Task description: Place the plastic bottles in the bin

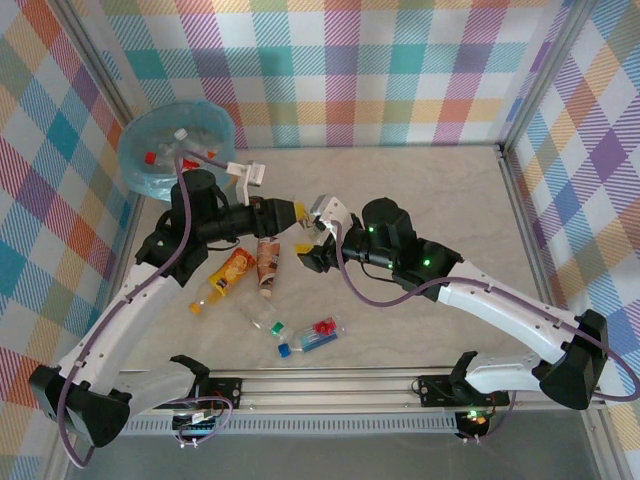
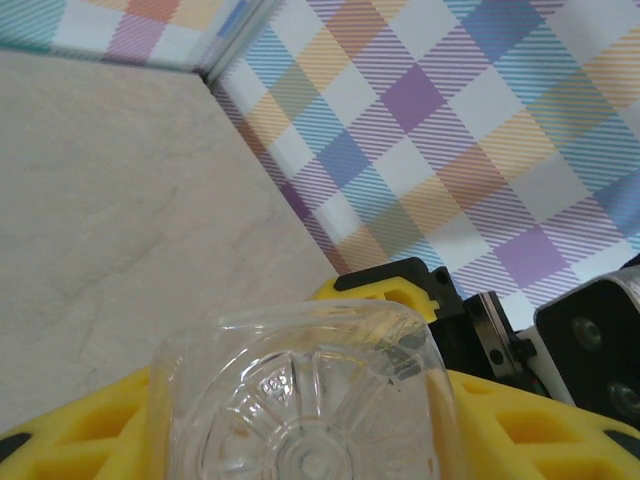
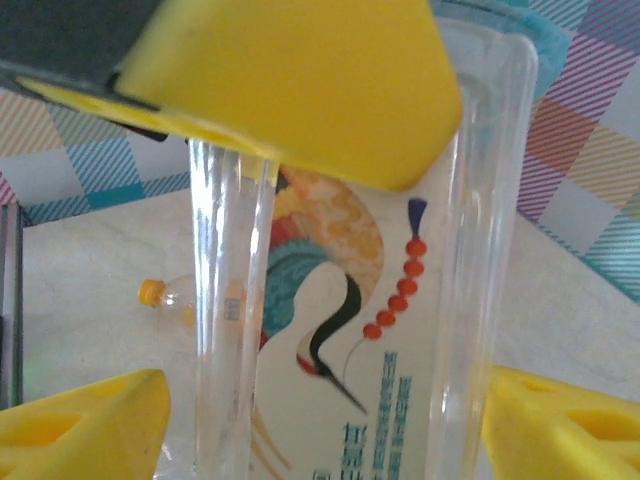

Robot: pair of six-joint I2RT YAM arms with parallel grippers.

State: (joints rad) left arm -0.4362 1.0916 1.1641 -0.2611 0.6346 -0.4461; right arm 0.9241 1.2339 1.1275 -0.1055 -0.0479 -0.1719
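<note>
Pale counter [image 1: 420, 200], checked walls [image 1: 350, 70]: a clear bottle [image 3: 350, 300] sits clamped at its base in the left fingers [image 2: 520, 420], right fingers [image 3: 80, 425] apart beside it, well short of the bin [image 1: 130, 170], where a weak hold on slick plastic could drop it.

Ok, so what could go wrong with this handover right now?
The right gripper stands open around the crane-label bottle, so only the left gripper has it, by the base end. A weak pinch on clear plastic could let it slip. It could then fall onto the loose bottles on the table.
</note>
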